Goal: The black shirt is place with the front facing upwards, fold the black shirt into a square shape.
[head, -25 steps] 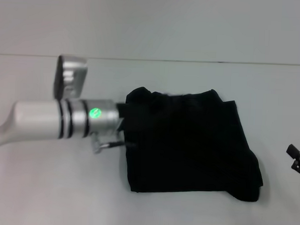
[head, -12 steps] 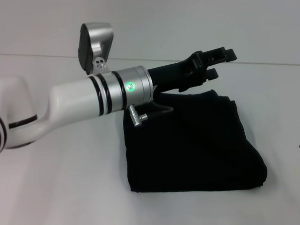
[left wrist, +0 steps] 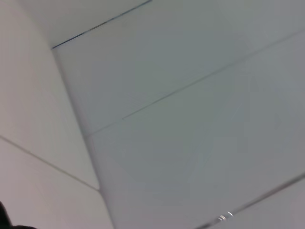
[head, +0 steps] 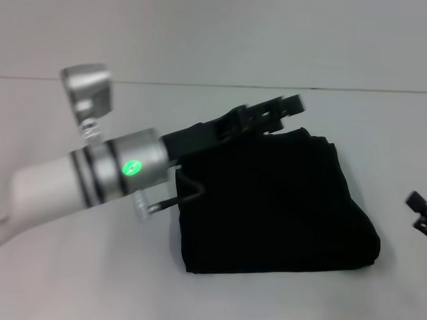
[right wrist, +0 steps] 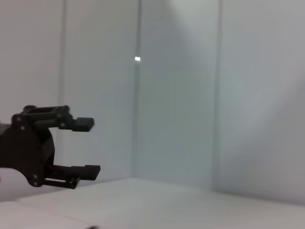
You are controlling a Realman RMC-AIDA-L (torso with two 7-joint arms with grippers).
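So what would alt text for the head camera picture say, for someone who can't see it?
A black shirt, folded into a rough square, lies on a white table. The left gripper hangs open above its far edge; the right gripper pokes in at the side.

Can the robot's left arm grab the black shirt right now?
Not yet. The left gripper hangs open and empty well above the far edge of the folded black shirt, with nothing between them. It would have to turn downward and come down.

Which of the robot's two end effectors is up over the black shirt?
The left end effector. It reaches in over the far edge of the folded black shirt, fingers open and empty. The right end effector only peeks in at the right edge, off the shirt.
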